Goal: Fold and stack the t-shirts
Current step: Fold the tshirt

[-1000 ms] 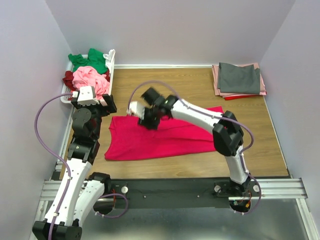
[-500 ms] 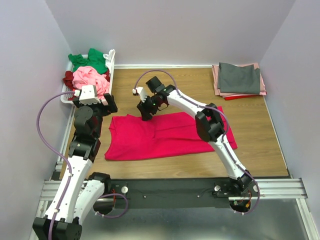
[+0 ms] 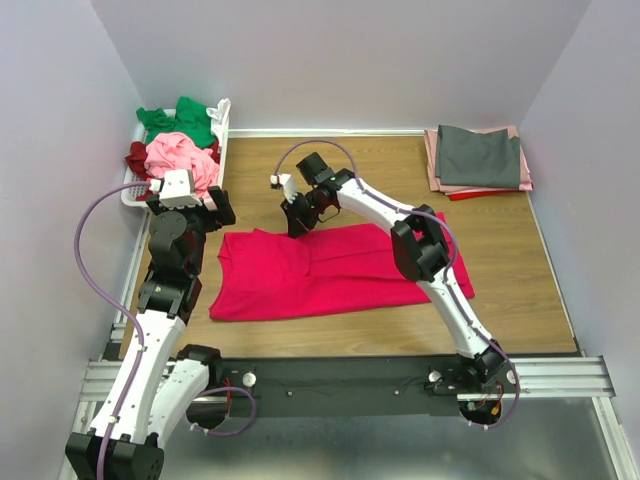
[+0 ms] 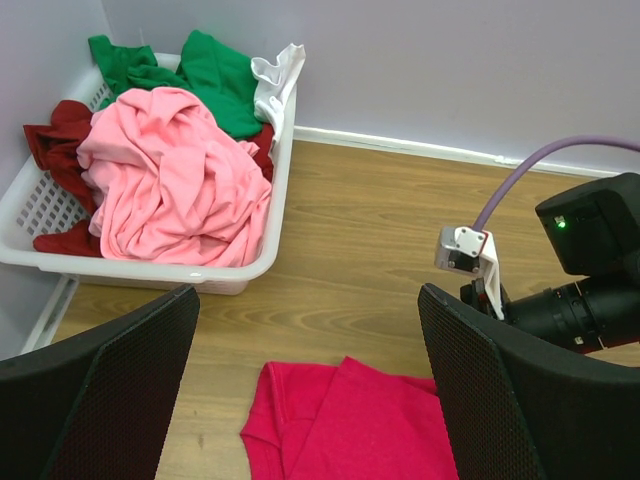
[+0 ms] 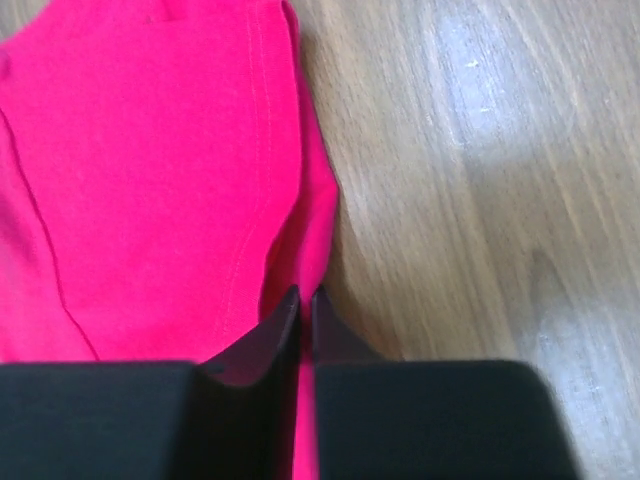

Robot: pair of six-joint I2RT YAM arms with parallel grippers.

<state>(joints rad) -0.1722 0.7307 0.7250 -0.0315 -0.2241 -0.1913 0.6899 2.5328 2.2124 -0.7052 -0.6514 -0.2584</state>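
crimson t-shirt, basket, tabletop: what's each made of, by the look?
The crimson t-shirt looks like soft matte knit, likely cotton jersey: stitched hem, limp wrinkles. The basket: white moulded plastic, slatted walls. The tabletop: wood grain with sheen, laminate or varnished wood, can't tell.

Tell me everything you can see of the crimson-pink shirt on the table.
The crimson-pink t-shirt is plain soft knit with stitched seams, lying flat but creased as a long band across the wooden table. The right gripper is closed on its far edge, left of the middle; the left gripper hangs open by its left end, not touching.
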